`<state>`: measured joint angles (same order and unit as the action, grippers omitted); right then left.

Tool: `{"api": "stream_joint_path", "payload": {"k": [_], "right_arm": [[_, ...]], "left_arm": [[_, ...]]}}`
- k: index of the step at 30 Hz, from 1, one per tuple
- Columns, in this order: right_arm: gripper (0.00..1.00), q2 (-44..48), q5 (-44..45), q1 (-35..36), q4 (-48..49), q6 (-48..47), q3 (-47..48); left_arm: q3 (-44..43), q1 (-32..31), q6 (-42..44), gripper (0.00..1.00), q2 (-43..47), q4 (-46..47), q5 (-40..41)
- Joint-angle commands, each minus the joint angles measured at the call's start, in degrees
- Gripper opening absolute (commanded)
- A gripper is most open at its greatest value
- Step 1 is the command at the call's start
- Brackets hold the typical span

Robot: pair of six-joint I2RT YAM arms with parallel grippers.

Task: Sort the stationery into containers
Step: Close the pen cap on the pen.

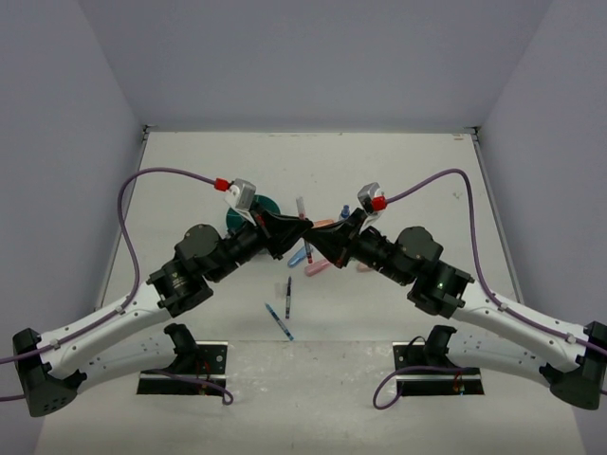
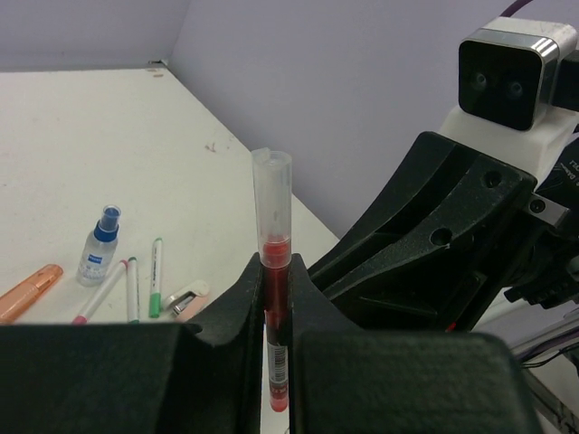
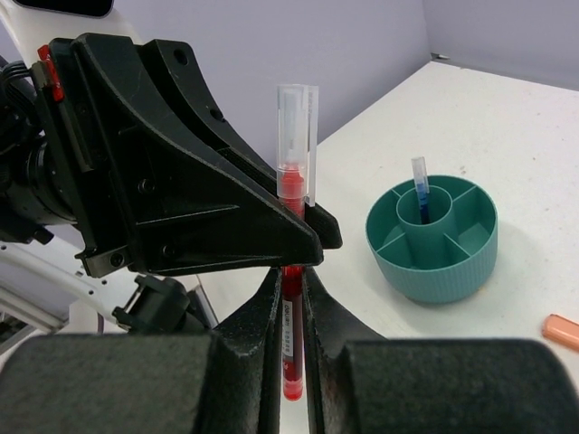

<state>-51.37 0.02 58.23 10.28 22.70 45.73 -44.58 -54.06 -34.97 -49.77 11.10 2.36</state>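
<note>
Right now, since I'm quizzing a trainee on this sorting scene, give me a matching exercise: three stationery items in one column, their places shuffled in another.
Items:
1. red pen
2. blue pen
3. spray bottle

Places:
A. on the table
B. in the central cup of the teal organizer
C. gripped by the left pincer and the right pincer

Pairs: 1-C, 2-B, 3-A

You've got bright, even, diffuse light, no hard source visible. The table (image 1: 190, 171) reads near white without clipping; shadows under the arms (image 1: 220, 252) are faint and soft. Top view is sharp edge to edge. In the left wrist view the red pen (image 2: 276, 298) is crisp, the black fingers (image 2: 226, 362) at the bottom edge lose detail and look soft.
</note>
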Motion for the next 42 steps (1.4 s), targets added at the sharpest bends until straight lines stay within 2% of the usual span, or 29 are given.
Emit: {"api": "stream_joint_path", "payload": {"k": [1, 8, 13, 15, 16, 18, 21, 23, 32, 38, 42], "right_arm": [[0.26, -1.47, -4.22, 0.21, 2.51, -0.53, 2.85], [0.27, -6.01, -9.59, 0.21, 4.22, 2.53, 4.53], [0.03, -7.26, -10.74, 0.21, 5.35, 3.23, 5.68], [0.00, -7.08, -10.66, 0.21, 5.45, 2.87, 5.68], [0.00, -7.08, -10.73, 0.21, 5.45, 2.73, 5.68], [0.00, -6.79, -10.52, 0.19, 5.05, 2.30, 5.64], [0.00, -6.40, -9.64, 0.13, 4.46, 1.26, 5.33], [0.00, -6.27, -9.62, 0.19, 3.71, 0.57, 5.38], [0.00, -5.69, -10.49, 0.20, 3.33, -0.30, 4.82], [0.00, -5.69, -11.04, 0.30, 2.78, -0.41, 5.28], [0.00, -5.41, -10.72, 0.23, 3.01, -0.46, 5.14]], "left_arm": [[-2.38, 0.36, 5.04, 0.00, 1.74, 1.27, -1.49], [-3.50, 0.36, 7.98, 0.00, 2.22, 3.39, -7.19], [-3.41, 0.28, 8.07, 0.00, 2.22, 4.01, -7.90], [-3.69, 0.36, 9.04, 0.01, 2.50, 3.70, -8.66], [-3.90, 0.36, 9.19, 0.19, 2.64, 3.07, -8.38], [-4.51, 0.36, 10.00, 0.42, 2.86, 1.66, -7.78], [-5.68, 0.35, 10.85, 0.65, 3.25, -1.36, -5.60], [-7.35, 0.36, 11.06, 0.70, 3.48, -2.73, -3.78], [-13.72, 0.36, 12.63, 0.69, 2.36, -6.30, 1.70], [-15.59, 0.31, 12.68, 0.58, 0.31, -7.11, 2.06], [-14.61, 0.36, 12.19, 0.56, 0.17, -5.65, 1.83]]}}
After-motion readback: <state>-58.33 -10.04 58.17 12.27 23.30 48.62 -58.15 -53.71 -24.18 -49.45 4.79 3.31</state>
